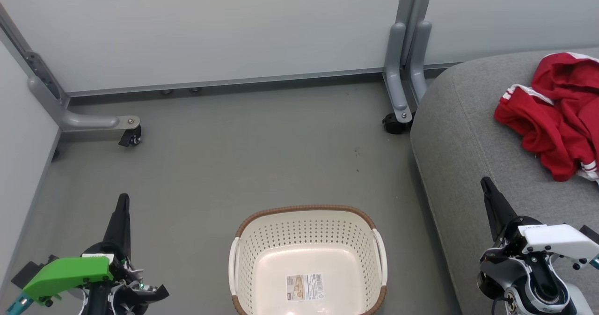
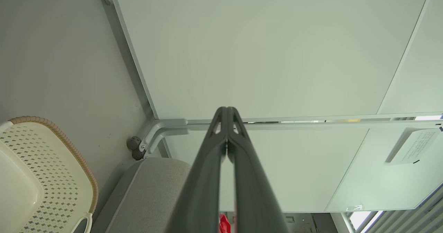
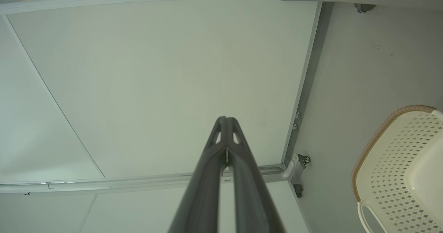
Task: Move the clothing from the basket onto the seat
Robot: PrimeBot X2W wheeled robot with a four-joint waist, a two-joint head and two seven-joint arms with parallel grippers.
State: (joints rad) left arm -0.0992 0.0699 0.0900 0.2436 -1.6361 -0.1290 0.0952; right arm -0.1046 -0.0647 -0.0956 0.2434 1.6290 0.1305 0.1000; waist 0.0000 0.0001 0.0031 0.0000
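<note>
The red clothing [image 1: 557,113] with white trim lies crumpled on the grey seat [image 1: 468,132] at the right; a sliver of the clothing [image 2: 224,224] peeks between the left fingers in the left wrist view. The cream basket [image 1: 307,263] with a brown rim stands on the floor at bottom centre, holding no clothing, a paper label on its bottom. My left gripper [image 1: 123,199] is shut at the lower left, holding nothing, well left of the basket. My right gripper [image 1: 485,182] is shut with nothing in it, over the seat at the lower right.
Pale partition walls on grey wheeled feet [image 1: 100,123] [image 1: 398,113] close off the back and left. Grey floor [image 1: 262,156] lies between them and the basket. In the wrist views the basket [image 2: 41,177] [image 3: 401,167] sits at one side and the seat [image 2: 152,191] below in the left one, at the top in the right one.
</note>
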